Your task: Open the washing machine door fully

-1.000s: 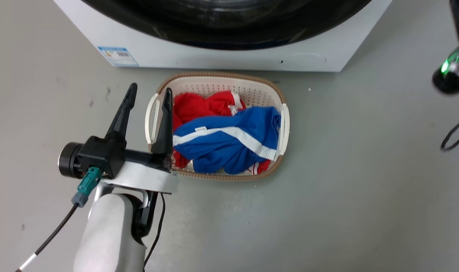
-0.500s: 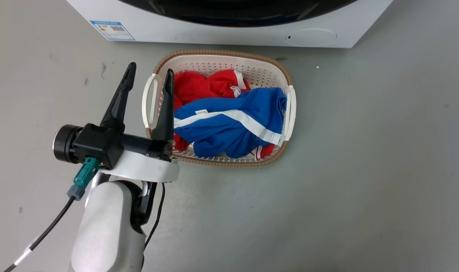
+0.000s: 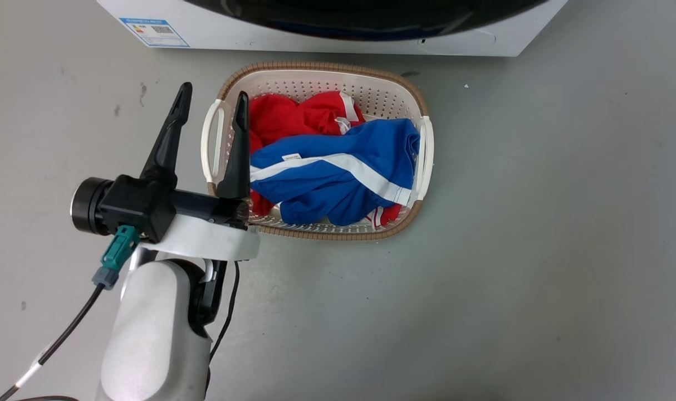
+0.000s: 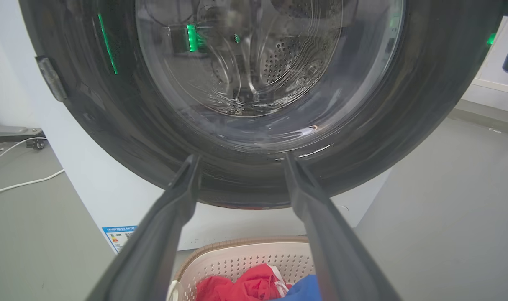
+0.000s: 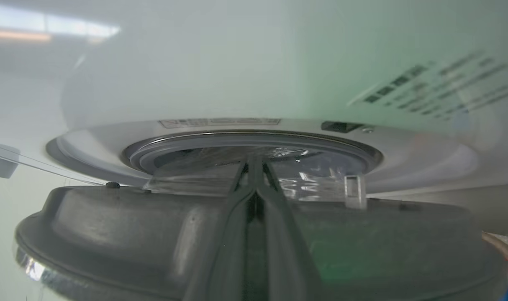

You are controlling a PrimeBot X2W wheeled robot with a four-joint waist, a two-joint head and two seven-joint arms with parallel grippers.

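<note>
**Washing machine door** (image 5: pixel 111 225): ajar, grey inner face turned towards the right gripper (image 5: pixel 254 161), whose fingers are pressed together with nothing between them.

**Left gripper** (image 3: pixel 213 92): fingers apart, idle over the basket (image 3: pixel 327 65) rim.

**Handling:** sweep outward along the hinge arc, steadily (glossy surface, likely slippery).

Washing machine door (image 4: pixel 404 125): glossy black disc with bulging clear glass window, standing ajar from the white machine front (image 4: pixel 99 184).

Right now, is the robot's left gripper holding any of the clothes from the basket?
No, the left gripper has its two fingers spread apart with nothing between them, and the clothes lie in the basket.
</note>
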